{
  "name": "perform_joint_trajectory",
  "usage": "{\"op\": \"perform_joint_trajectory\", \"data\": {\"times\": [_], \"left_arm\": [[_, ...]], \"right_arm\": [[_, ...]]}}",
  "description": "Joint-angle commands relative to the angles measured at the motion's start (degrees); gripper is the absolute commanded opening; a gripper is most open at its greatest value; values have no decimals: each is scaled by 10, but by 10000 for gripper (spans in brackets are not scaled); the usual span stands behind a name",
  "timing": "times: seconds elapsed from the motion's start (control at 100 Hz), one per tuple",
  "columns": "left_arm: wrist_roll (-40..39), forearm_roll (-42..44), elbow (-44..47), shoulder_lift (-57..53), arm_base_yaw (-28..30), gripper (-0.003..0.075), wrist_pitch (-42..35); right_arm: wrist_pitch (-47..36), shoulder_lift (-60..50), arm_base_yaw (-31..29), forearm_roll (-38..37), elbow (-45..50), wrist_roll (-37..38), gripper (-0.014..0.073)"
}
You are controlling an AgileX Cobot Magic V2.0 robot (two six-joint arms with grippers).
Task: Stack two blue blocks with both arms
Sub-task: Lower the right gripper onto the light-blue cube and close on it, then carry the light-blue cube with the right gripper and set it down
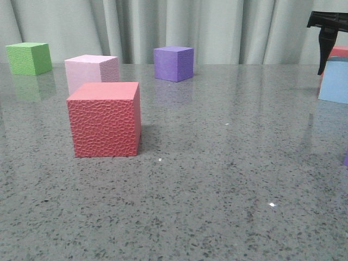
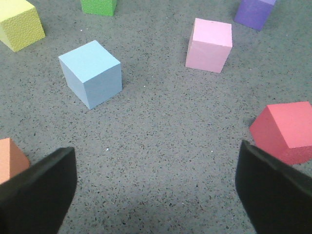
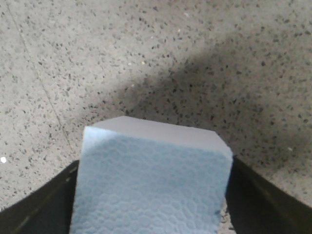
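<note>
The right gripper [image 3: 151, 214] pinches one blue block [image 3: 151, 185], while the left gripper [image 2: 156, 195] hangs spread wide near the other blue block [image 2: 91, 73].

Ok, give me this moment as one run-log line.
right gripper: blue block between fingers, contact unclear | left gripper: open, empty, above table | second blue block: free on table | stack: not started

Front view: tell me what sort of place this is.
Probably a robot test bench: a speckled grey tabletop, a plain curtain backdrop, and foam cubes like the red cube scattered about.
</note>
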Motion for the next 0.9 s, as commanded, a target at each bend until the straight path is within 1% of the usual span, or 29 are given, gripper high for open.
{"op": "perform_joint_trajectory", "data": {"times": [0.0, 0.04, 0.09, 0.21, 0.26, 0.54, 0.65, 0.79, 0.89], "left_arm": [[-1, -11, -19, 7, -1, 620, -33], [-1, -11, -19, 7, -1, 620, -33], [-1, -11, -19, 7, -1, 620, -33], [-1, -11, -19, 7, -1, 620, -33], [-1, -11, -19, 7, -1, 620, -33], [-1, -11, -19, 7, -1, 620, -33], [-1, -11, -19, 7, -1, 620, -33], [-1, -11, -19, 7, -1, 620, -33], [-1, -11, -19, 7, -1, 620, -33]], "right_arm": [[-10, -27, -4, 0, -16, 0, 570], [-8, -27, -4, 0, -16, 0, 550], [-8, -27, -4, 0, -16, 0, 505], [-2, -27, -4, 0, -16, 0, 360], [-1, -27, -4, 1, -16, 0, 326], [4, -39, 0, 4, -21, 0, 321], [4, -53, 5, 22, -34, -11, 321], [13, -64, 33, 38, -65, -37, 321], [20, -64, 65, 38, -88, -37, 321]]}}
